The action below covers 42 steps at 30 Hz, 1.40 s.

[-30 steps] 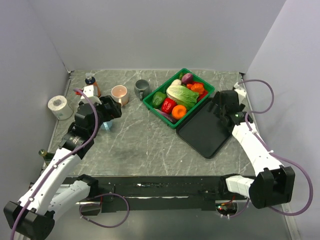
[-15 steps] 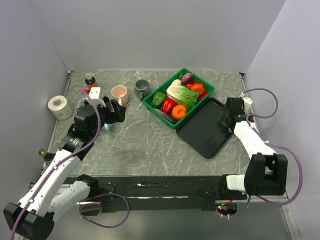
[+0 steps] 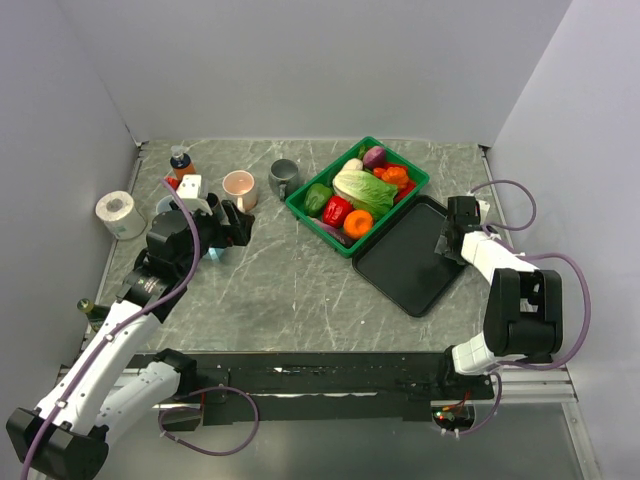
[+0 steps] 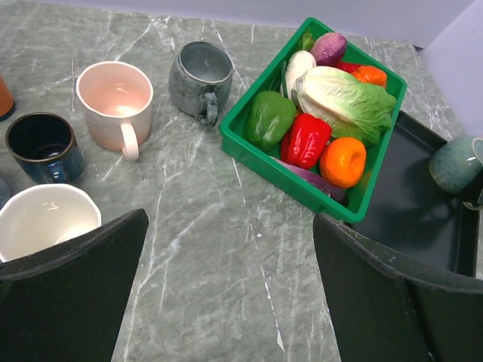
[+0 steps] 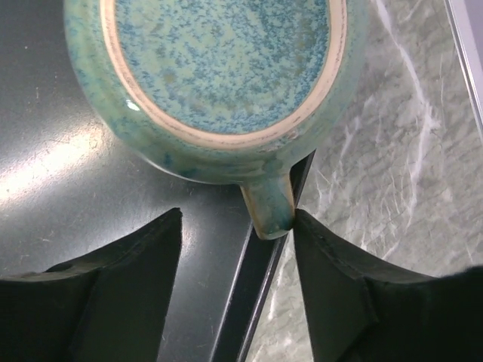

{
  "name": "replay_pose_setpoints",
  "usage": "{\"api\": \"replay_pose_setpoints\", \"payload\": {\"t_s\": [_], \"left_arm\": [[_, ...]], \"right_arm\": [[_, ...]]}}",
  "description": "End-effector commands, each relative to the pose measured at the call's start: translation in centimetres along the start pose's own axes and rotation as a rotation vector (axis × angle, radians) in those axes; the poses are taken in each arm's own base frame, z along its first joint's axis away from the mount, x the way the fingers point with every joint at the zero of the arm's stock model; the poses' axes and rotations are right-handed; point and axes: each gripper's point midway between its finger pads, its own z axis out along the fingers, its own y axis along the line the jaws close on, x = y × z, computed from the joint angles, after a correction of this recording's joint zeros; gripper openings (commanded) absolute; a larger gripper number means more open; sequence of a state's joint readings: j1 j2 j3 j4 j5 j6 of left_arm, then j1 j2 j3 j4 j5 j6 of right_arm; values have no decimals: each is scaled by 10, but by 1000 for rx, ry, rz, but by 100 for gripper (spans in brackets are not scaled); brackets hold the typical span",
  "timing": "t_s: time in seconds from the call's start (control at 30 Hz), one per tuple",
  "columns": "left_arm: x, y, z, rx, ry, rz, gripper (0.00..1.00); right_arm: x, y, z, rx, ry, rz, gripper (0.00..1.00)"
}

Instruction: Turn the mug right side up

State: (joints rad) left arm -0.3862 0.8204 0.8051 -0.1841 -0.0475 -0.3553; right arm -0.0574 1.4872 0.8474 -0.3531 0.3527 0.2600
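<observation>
The teal mug [image 5: 223,68] stands on the right rim of the black tray [image 5: 68,173], its flat glazed base facing my right wrist camera, so it looks upside down. Its handle [image 5: 272,211] points toward my right gripper [image 5: 238,219], which is open with the handle between its fingers. The right finger [image 5: 324,256] touches the handle. The mug also shows in the left wrist view [image 4: 455,162]. In the top view my right gripper [image 3: 455,238] covers it. My left gripper [image 3: 232,228] is open and empty above the table.
A green bin of vegetables [image 3: 357,195] stands beside the tray [image 3: 405,262]. A pink mug [image 3: 239,187], a grey mug [image 3: 282,177], a dark blue mug [image 4: 41,145] and a white mug [image 4: 45,219] stand at the back left. A paper roll [image 3: 120,213] and a bottle [image 3: 180,160] are there too.
My right arm has folded back and its gripper has dropped to the tray's right edge around the mug handle. My left gripper has shifted slightly right.
</observation>
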Motion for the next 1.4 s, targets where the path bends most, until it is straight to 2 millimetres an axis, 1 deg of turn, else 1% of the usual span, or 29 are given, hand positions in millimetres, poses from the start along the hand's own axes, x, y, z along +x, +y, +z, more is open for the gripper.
{"api": "replay_pose_setpoints", "payload": {"t_s": [0.0,0.07,0.1,0.17,0.2,0.27,0.3,0.37,0.4,0.47,0.57,0.67,0.83,1.07,1.17,1.3,1.33,1.37], "left_arm": [[-15,-3,-4,16,-57,17,96],[-15,-3,-4,17,-59,17,96],[-15,-3,-3,18,-58,16,96],[-14,-4,-3,20,-55,13,96],[-13,-3,-3,16,-51,11,96],[-14,-2,-3,13,-52,16,96],[-14,-2,-4,13,-52,17,96],[-15,-2,-4,11,-56,20,96],[-15,-2,-5,11,-57,22,96],[-14,-1,-5,8,-57,19,96],[-14,-1,-5,11,-56,17,96],[-13,-1,-5,9,-54,16,96],[-13,-1,-5,9,-55,14,96],[-12,-1,-5,10,-52,13,96],[-12,-1,-4,8,-51,13,96],[-12,-1,-5,10,-50,13,96],[-12,-1,-4,8,-51,13,96],[-12,-1,-5,9,-50,13,96]], "right_arm": [[-21,-4,1,34,-57,41,61],[-21,-5,0,33,-58,43,56],[-22,-5,0,35,-60,48,51],[-23,-6,-2,40,-62,52,48],[-22,-7,-2,46,-58,52,44],[-24,-8,-3,57,-51,57,40],[-24,-7,-3,51,-48,54,36],[-24,-7,-3,53,-46,62,34],[-24,-6,-3,46,-48,60,31],[-25,-2,-3,29,-47,62,29],[-25,2,-3,13,-33,66,29],[-25,5,-1,2,-16,69,33],[-27,7,0,-3,-20,79,43],[-28,5,3,-3,-22,89,45],[-28,4,6,2,-21,91,39],[-28,7,7,-20,-14,90,27],[-27,11,7,-43,-8,90,22],[-27,13,7,-53,-9,90,9]]}}
